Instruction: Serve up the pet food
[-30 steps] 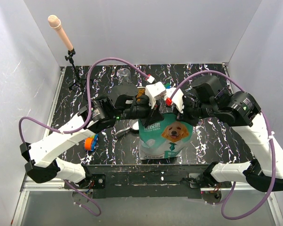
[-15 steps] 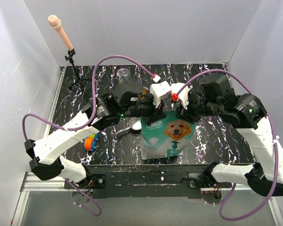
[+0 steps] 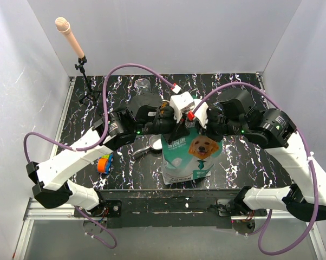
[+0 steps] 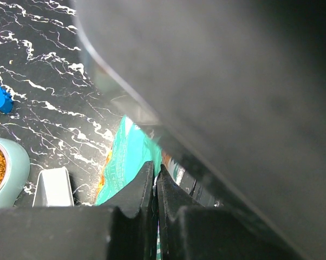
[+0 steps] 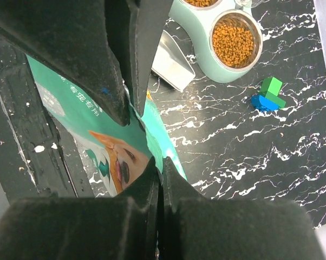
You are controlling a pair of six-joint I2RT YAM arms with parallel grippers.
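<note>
The teal-and-white bag with a golden dog (image 3: 190, 156) stands at the table's front middle. My left gripper (image 3: 176, 130) is shut on its top edge, and the teal film (image 4: 125, 157) runs between the closed left gripper (image 4: 155, 172). From the other side my right gripper (image 3: 204, 130) pinches the same top edge; in its own view the right gripper (image 5: 161, 169) is shut on the bag (image 5: 92, 135). The pet food (image 5: 233, 40), orange-brown kibble, fills a mint double bowl (image 5: 212, 64) behind the bag. A metal scoop (image 5: 171, 67) lies beside the bowl.
Green and blue blocks (image 5: 268, 95) lie on the black marbled table (image 5: 260, 146) right of the bowl. Blue and orange blocks (image 3: 102, 164) sit at the front left. A clear glass (image 3: 143, 85) and a microphone stand (image 3: 86, 81) are at the back left. White walls enclose the table.
Both grippers and the bag's top drifted slightly right half a second ago, then came back left. The bag stays pinched between them.
</note>
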